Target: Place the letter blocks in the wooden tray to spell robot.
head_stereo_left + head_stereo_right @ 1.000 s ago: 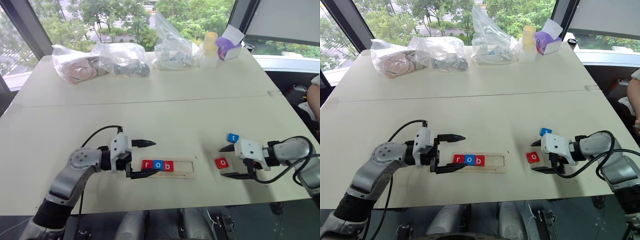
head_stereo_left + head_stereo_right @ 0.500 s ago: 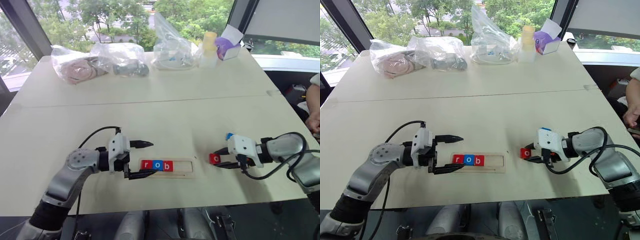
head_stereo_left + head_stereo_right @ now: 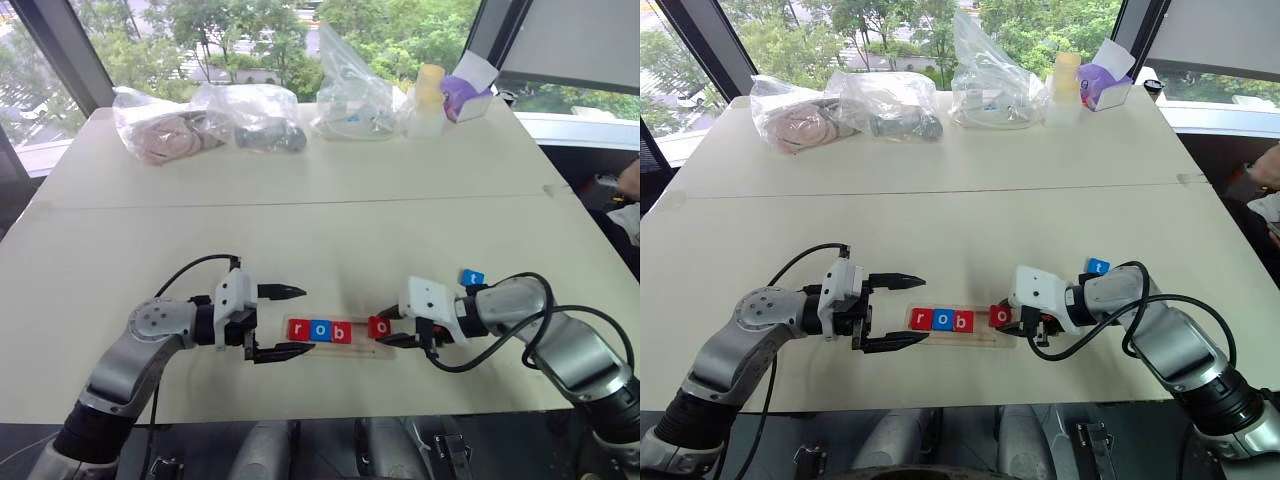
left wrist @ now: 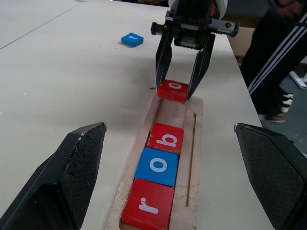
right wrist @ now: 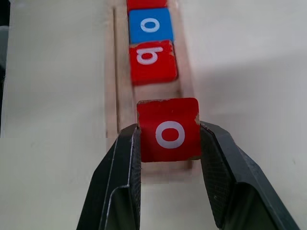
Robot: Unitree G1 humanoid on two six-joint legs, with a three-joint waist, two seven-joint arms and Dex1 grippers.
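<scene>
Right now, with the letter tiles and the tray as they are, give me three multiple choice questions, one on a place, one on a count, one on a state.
1. Where is the blue t tile?
A. in the tray
B. on the table beside the right arm
C. in the left gripper

2. How many tiles lie flat in the tray as r, o, b?
A. two
B. three
C. five

3. What is the right gripper doing?
A. gripping the red o tile
B. open and empty
C. gripping the t tile

Answers:
1 B, it sits on the table, outside the tray.
2 B, r, o, b lie in the slot.
3 A, both fingers press that tile's sides.
</scene>
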